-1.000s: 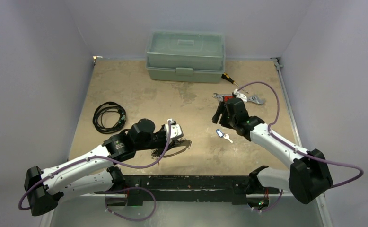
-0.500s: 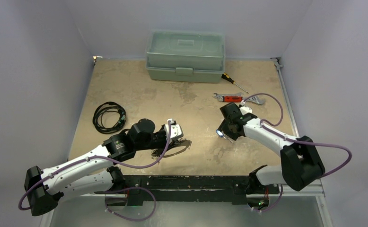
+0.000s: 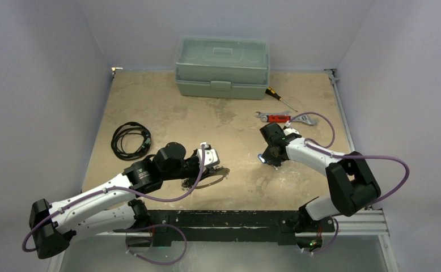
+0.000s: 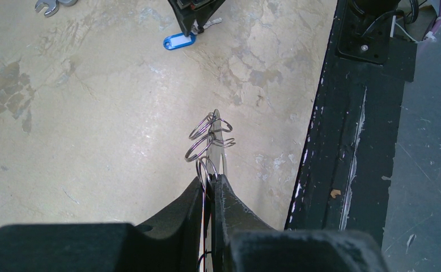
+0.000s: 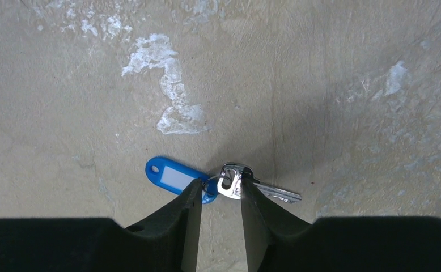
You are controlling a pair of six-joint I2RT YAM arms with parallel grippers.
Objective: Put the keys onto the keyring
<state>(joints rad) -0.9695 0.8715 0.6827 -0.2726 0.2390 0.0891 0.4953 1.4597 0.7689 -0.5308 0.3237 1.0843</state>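
Starting at the near edge, we are seeing the left gripper (image 4: 211,184) pinching the keyring (image 4: 209,141), its jaws pressed together on the thin wire. The loop is sticking out past the fingertips and carrying several small split rings (image 4: 202,148). We cannot tell whether it is touching the table (image 3: 167,102).

Moving right and a little farther out, we are seeing the right gripper (image 5: 220,190) pointing down at the table. Its jaws are narrow but parted, straddling the head of a silver key (image 5: 230,182). We cannot tell whether the pads are touching the metal. The key is lying flat, its blue tag (image 5: 172,177) on one side of the fingers and its blade on the other. Key and keyring are lying well apart.

Farther back on the left a coiled black cable (image 3: 130,139) is lying. Farther back on the right a red-handled wrench (image 3: 279,118) and a screwdriver (image 3: 279,97) are lying near each other. At the far edge a closed green toolbox (image 3: 221,67) is sitting.
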